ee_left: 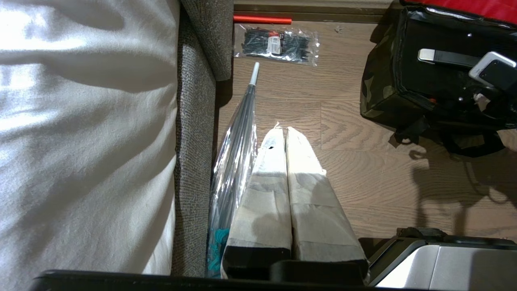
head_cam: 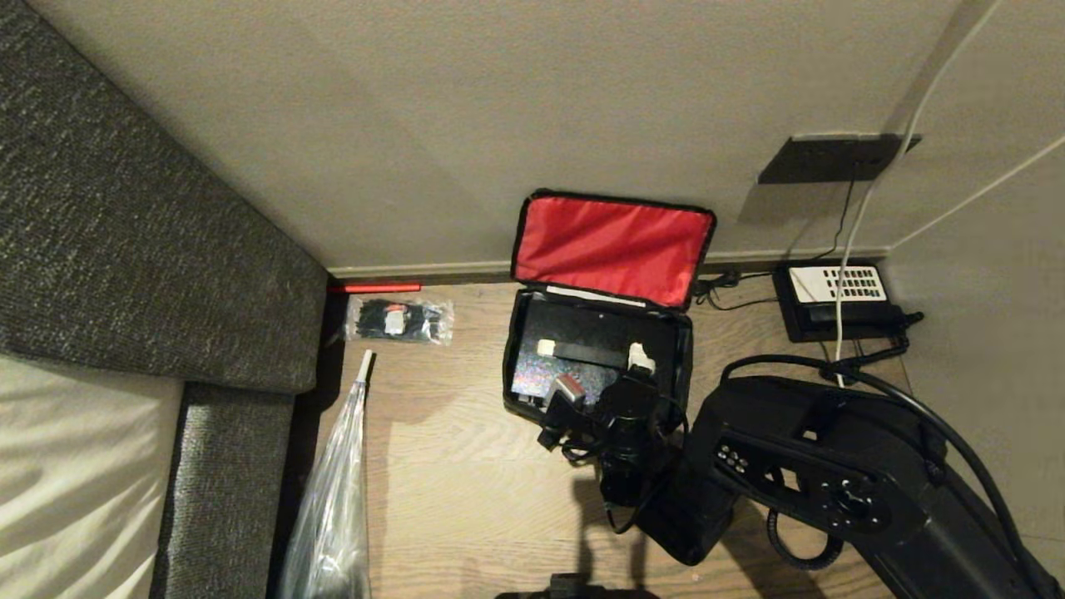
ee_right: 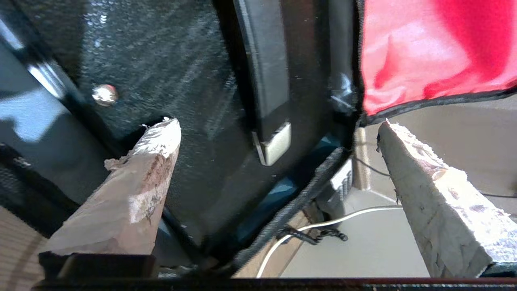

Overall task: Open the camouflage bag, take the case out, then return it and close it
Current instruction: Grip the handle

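The camouflage bag (head_cam: 511,366) stands open on the wooden floor by the wall, its red-lined lid (head_cam: 611,249) propped upright. Its camouflage side (ee_left: 377,89) shows in the left wrist view. Inside lies the black case (head_cam: 574,324), with a black handle (head_cam: 591,353) that has white ends. My right gripper (head_cam: 611,378) hovers over the case, open wide. In the right wrist view its fingers straddle one white handle end (ee_right: 276,143) without touching it. My left gripper (ee_left: 282,131) is shut and empty, parked above the floor beside the sofa.
A black telephone (head_cam: 836,299) with cables sits right of the bag by the wall. A packet of black cable ties (head_cam: 399,320), a red rod (head_cam: 374,288) and a plastic-wrapped umbrella (head_cam: 333,499) lie left of it. The grey sofa (head_cam: 125,249) borders the left.
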You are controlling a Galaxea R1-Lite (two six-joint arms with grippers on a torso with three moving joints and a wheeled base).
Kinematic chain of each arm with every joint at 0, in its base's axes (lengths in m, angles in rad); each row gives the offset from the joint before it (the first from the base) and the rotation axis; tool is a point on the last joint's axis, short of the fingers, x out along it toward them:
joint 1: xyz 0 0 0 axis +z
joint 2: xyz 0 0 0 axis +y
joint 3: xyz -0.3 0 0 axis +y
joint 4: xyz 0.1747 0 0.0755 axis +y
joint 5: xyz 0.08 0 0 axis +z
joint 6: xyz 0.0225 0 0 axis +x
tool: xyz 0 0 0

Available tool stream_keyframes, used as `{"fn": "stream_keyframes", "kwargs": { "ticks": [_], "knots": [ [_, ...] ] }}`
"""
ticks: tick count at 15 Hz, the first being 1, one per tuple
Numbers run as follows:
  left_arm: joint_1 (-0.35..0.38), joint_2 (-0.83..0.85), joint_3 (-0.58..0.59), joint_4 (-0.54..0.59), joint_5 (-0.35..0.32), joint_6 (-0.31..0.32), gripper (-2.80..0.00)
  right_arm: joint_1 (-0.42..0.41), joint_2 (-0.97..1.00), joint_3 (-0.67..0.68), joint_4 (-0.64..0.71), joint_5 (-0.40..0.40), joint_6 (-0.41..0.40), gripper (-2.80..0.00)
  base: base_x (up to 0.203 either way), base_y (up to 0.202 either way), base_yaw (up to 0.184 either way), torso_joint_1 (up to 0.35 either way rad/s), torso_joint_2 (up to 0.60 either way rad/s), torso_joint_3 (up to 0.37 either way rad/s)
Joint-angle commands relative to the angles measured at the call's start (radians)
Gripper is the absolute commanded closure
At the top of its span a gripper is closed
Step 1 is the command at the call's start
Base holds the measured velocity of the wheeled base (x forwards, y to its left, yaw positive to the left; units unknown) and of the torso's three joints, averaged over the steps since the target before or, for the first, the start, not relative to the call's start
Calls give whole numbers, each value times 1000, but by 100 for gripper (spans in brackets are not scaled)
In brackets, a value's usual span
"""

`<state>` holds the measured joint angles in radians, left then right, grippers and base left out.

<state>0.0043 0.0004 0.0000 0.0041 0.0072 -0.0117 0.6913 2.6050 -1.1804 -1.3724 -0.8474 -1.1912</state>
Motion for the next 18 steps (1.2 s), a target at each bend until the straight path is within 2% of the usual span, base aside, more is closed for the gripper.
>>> {"fn": "stream_keyframes", "kwargs": {
  "ticks": [1, 4, 7, 10, 13, 18],
  "knots": [
    [0, -2, 3, -1, 0, -1, 0, 1, -33, 19, -18, -2, -25, -280, 0, 0, 0, 0, 0, 0],
    [0, -1, 3, 1, 0, -1, 0, 1, -55, 25, -26, 0, -48, -280, 0, 0, 0, 0, 0, 0],
    [0, -2, 3, 0, 0, -1, 0, -2, -32, -7, -73, 12, -113, -280, 0, 0, 0, 0, 0, 0],
    [0, -2, 3, 1, 0, -1, 0, -14, 22, -49, -153, 60, -197, -280, 0, 0, 0, 0, 0, 0],
    [0, -2, 3, 1, 0, -1, 0, -30, 46, -81, -155, 141, -215, -280, 0, 0, 0, 0, 0, 0],
    [0, -2, 3, 1, 0, -1, 0, -67, 65, -129, -111, 172, -234, -280, 0, 0, 0, 0, 0, 0]
  ]
}}
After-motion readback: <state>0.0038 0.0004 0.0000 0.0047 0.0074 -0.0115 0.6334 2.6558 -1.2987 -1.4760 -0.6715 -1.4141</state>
